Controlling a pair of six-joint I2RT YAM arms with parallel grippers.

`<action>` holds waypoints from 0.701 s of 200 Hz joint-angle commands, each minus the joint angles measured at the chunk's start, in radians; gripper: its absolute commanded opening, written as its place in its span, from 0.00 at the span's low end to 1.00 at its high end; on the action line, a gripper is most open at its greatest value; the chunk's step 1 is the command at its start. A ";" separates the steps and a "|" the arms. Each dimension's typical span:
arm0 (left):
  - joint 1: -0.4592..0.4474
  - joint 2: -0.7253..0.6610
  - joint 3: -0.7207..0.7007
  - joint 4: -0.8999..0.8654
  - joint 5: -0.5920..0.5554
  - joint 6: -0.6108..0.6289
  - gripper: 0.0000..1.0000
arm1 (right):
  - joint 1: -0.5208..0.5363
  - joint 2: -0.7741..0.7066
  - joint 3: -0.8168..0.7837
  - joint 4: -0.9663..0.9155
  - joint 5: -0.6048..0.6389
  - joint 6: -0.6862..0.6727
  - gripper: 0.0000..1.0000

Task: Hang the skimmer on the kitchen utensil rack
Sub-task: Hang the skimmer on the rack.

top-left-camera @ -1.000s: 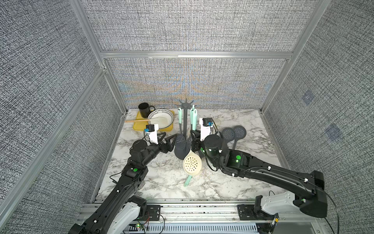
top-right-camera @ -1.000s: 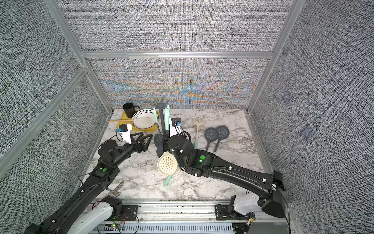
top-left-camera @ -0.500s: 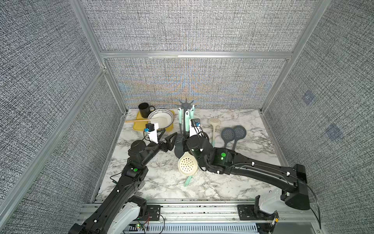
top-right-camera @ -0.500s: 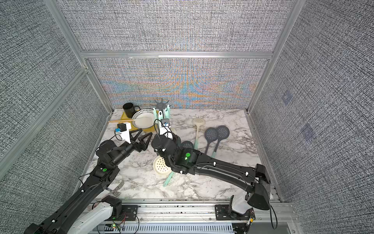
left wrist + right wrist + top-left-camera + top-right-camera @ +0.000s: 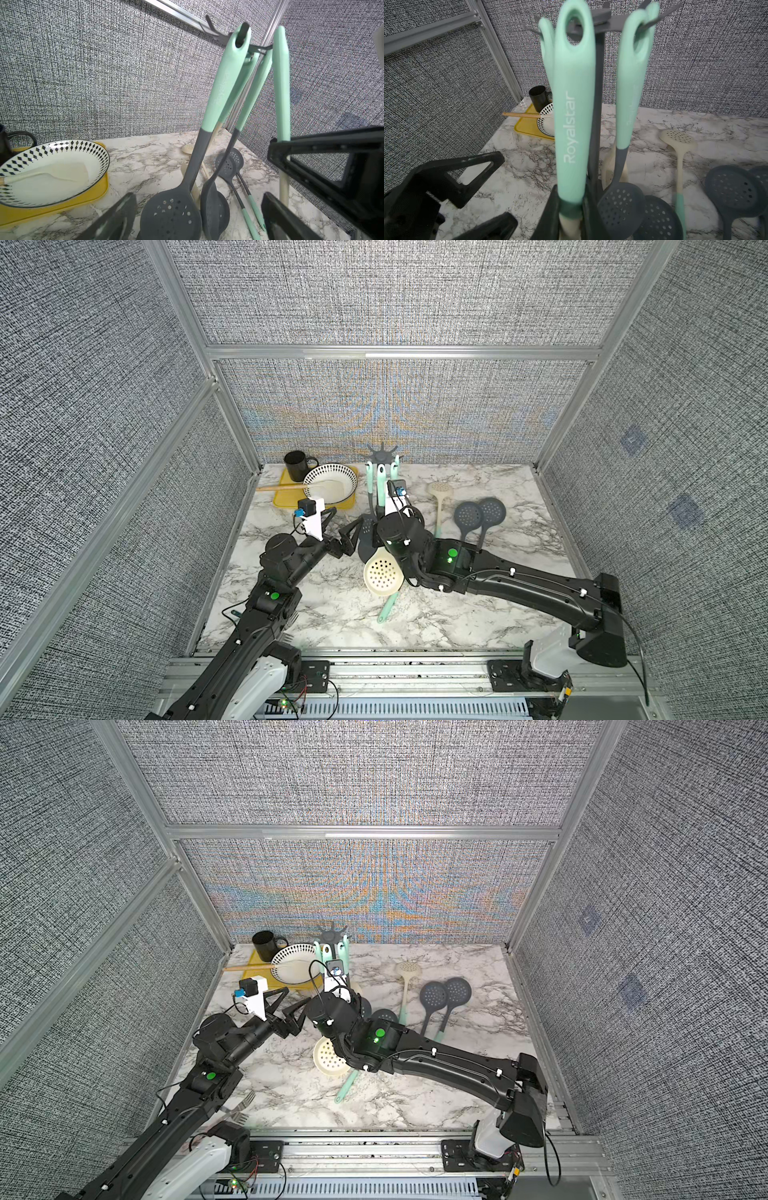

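Note:
The skimmer (image 5: 574, 116) has a mint handle and a cream perforated head (image 5: 383, 576). My right gripper (image 5: 570, 199) is shut on its neck and holds it upright, head down. The kitchen utensil rack (image 5: 382, 454) stands at the back with its dark pole (image 5: 597, 104) just behind the held handle. The handle's hole is level with the hooked crown (image 5: 331, 936); I cannot tell whether a hook passes through it. Several grey skimmers (image 5: 172, 212) with mint handles hang on the rack. My left gripper (image 5: 343, 522) stands open just left of the rack, holding nothing.
A yellow tray (image 5: 286, 502) at the back left carries a patterned bowl (image 5: 330, 485), a spatula and a black mug (image 5: 296, 465). A cream skimmer (image 5: 439, 497) and two grey ones (image 5: 478, 516) lie right of the rack. A mint handle (image 5: 386, 610) and a fork (image 5: 243, 1104) lie near the front.
My right arm has carried the skimmer leftward, closer to the rack. The left gripper's jaws have spread wider; that arm has hardly moved.

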 commanded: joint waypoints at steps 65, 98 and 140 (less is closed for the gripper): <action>-0.001 0.009 0.003 0.032 0.028 0.013 0.97 | -0.035 0.029 0.043 -0.038 -0.022 0.008 0.00; -0.002 0.012 0.005 0.038 0.038 0.013 0.98 | -0.042 0.037 0.035 -0.047 -0.030 0.019 0.00; -0.003 0.016 0.016 0.032 0.033 0.026 0.97 | -0.046 0.049 0.020 -0.046 -0.040 0.015 0.00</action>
